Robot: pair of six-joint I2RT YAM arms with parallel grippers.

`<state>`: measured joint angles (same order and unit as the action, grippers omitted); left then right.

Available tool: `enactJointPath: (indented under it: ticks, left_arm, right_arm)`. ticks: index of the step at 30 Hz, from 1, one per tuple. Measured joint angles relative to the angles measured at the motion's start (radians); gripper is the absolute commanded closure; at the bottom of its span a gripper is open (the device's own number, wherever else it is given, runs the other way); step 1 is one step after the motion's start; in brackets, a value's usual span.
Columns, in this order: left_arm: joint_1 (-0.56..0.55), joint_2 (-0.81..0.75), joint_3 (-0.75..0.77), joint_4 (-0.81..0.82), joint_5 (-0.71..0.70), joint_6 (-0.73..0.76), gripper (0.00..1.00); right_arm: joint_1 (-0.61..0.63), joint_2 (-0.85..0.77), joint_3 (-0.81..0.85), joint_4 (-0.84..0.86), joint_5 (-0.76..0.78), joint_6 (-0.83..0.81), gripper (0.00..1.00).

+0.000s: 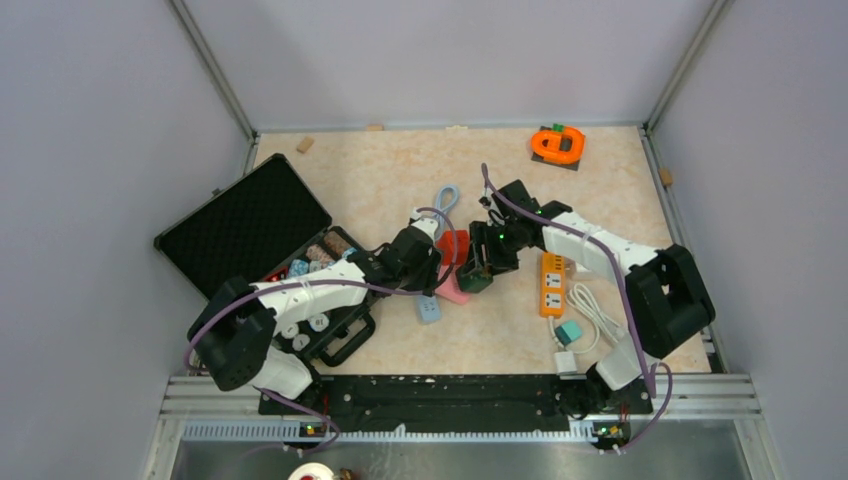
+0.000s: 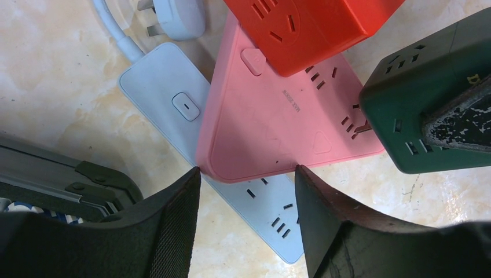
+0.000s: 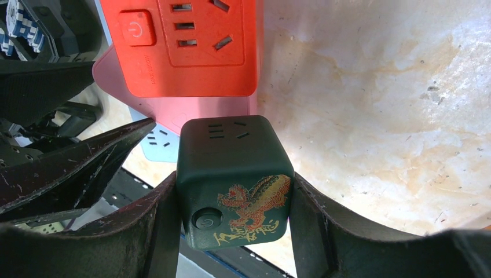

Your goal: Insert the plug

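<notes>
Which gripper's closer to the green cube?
Right. Right gripper is clamped on the green cube; left gripper sits beside it, at the edge of the pink strip.

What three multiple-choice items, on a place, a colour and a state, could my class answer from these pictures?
1. Relative to the pink strip, the red socket block lies: A beneath; B on top; C far away.
2. The cube in the right gripper is: A dark green; B white; C yellow.
3. The black case is: A shut; B upside down; C open.
Key: B, red covers part of the pink; A, the clamped cube is green; C, its lid lies back.
</notes>
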<state>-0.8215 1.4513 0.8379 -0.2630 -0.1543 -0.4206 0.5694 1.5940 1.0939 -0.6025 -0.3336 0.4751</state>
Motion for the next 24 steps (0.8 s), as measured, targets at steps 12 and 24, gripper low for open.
enactJointPath:
  ticks: [12, 24]
  left_arm:
    - [0.003, 0.000, 0.002, -0.003, -0.023, 0.000, 0.49]
    - [0.002, 0.005, 0.002, -0.002, -0.008, 0.001, 0.63]
  right_arm:
    - [0.000, 0.018, 0.002, 0.034, -0.019, 0.023, 1.00]
    - [0.000, 0.009, -0.006, 0.031, -0.004, 0.026, 1.00]
